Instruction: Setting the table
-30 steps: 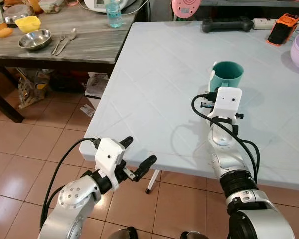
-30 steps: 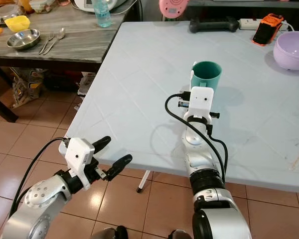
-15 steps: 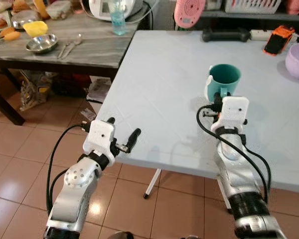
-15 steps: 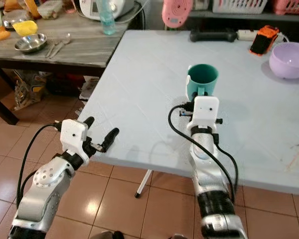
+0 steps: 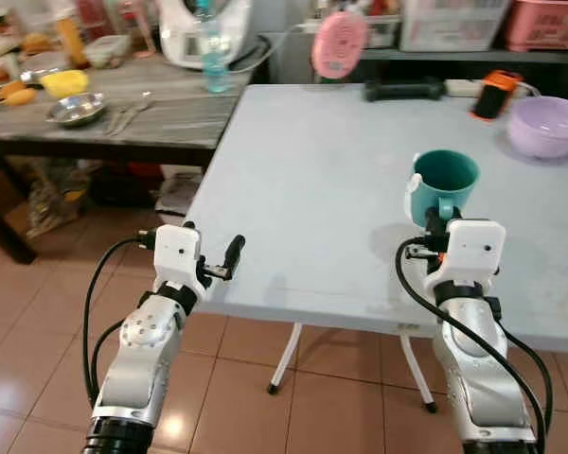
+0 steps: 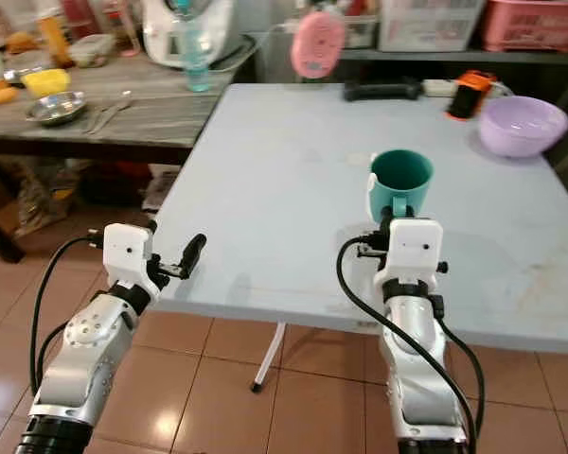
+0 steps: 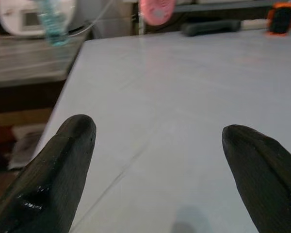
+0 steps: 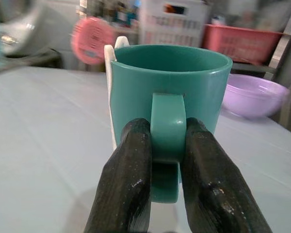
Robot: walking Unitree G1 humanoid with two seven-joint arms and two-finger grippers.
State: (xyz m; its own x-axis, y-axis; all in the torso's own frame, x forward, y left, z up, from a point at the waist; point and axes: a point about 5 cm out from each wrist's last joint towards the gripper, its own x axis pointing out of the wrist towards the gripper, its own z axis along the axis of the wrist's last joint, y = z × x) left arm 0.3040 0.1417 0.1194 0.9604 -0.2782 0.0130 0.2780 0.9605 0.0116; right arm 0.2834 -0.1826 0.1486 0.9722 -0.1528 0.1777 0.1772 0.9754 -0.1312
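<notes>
- Teal mug (image 5: 442, 185) held upright above the pale blue surface (image 5: 312, 180), near its front edge and toward the right side, handle turned to the front edge.
- Right claw (image 8: 167, 145) clamped on the mug's handle, 2 black fingers (image 8: 123, 184) pressed against either side of it; seen from the head cameras as a white wrist housing just in front of the mug, at the front edge.
- Pale strip visible against the mug's outer wall on 1 side; cannot tell what it is.
- Left claw (image 5: 216, 262) raised beside the front left corner of the surface, spread wide and holding nothing, fingers (image 7: 63, 165) pointing over the bare top.
- Lilac bowl (image 5: 546, 126) near the back right corner, well apart from the mug.
- Orange and black device (image 5: 493, 93) and a dark elongated object (image 5: 404, 89) along the back edge, with a white power strip beside them.
- Pink round object (image 5: 339, 43) standing at the back edge, left of the dark object.
- Second, dark grey surface (image 5: 161, 104) to the left, carrying a steel bowl (image 5: 75, 109), cutlery (image 5: 125, 117) just beside it, a yellow dish (image 5: 64, 83), a clear bottle (image 5: 209, 57) and a white appliance.
- Terracotta tiled floor (image 5: 38, 312) under both.
</notes>
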